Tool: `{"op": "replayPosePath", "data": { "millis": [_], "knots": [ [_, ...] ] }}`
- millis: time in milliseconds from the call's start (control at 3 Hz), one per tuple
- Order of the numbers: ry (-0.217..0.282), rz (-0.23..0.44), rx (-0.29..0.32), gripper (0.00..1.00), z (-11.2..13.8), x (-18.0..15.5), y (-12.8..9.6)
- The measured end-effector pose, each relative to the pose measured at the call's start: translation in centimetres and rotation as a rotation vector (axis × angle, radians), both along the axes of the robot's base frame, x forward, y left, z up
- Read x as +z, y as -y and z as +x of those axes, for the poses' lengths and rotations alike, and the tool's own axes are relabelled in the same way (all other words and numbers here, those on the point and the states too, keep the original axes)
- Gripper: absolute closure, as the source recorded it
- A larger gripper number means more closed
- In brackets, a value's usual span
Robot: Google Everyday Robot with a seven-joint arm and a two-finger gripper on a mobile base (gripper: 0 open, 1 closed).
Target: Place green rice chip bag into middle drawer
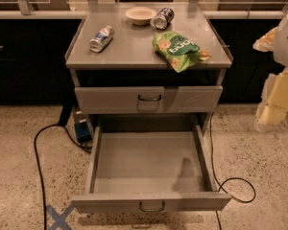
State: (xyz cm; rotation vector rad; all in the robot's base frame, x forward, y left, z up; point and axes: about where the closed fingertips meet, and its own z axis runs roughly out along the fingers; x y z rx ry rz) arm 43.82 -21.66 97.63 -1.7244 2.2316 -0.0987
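Note:
The green rice chip bag (180, 49) lies flat on the right front part of the grey cabinet top (129, 47), its corner near the front edge. The middle drawer (151, 201) is pulled wide open below, its flat tray holding nothing. My gripper (270, 113) hangs at the far right edge of the view, pale cream, to the right of the cabinet. It is higher than the cabinet top and apart from the bag.
A silver can (102, 38) lies on its side at the top's left. A cream bowl (140, 15) and a second can (162, 18) sit at the back. The upper drawer (149, 98) is shut. Black cables (38, 147) run over the speckled floor on both sides.

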Motion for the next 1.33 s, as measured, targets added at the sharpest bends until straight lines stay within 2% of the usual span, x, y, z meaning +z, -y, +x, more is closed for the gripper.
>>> {"op": "replayPosePath", "data": {
  "millis": [333,667,1000,1333],
  "knots": [
    [0.000,0.000,0.000,0.00,0.0,0.0,0.0],
    [0.004,0.019,0.008,0.00,1.6,-1.5,-0.6],
    [0.006,0.055,-0.025,0.00,5.0,-5.1,-1.0],
    [0.041,0.090,-0.082,0.00,9.7,-8.7,-1.3]
  ]
}}
